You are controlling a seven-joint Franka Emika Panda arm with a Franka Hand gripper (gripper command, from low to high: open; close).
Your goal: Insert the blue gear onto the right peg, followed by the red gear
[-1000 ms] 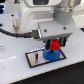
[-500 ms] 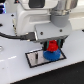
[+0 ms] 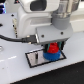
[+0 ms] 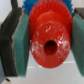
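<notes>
No brand, label or legible writing anywhere, in either view.

In the exterior view: gripper (image 3: 50, 46) low over the grey plate (image 3: 34, 59), clamped on the red gear (image 3: 51, 49). Beneath the red gear, the blue gear (image 3: 50, 56) lying flat on the plate, toward the plate's end at the exterior view's right. Red gear sitting directly above the blue one, apparently touching it, though too blurred to be sure of contact. Right peg hidden under the two gears; cannot tell how far it reaches through them. Plate resting in the middle of the white tabletop (image 3: 15, 70), nearer the front edge than the back.

In the wrist view: red gear (image 4: 50, 45) filling the picture between the two finger pads (image 4: 21, 46), both pressed against its toothed rim. Dark centre hole plainly visible in the raised hub. Sliver of blue gear (image 4: 26, 4) showing behind the red teeth.

Compared with half a second ago: gripper lower, red gear brought down closer onto the blue gear; a second ago, higher again. Blue gear and plate unmoved.
</notes>
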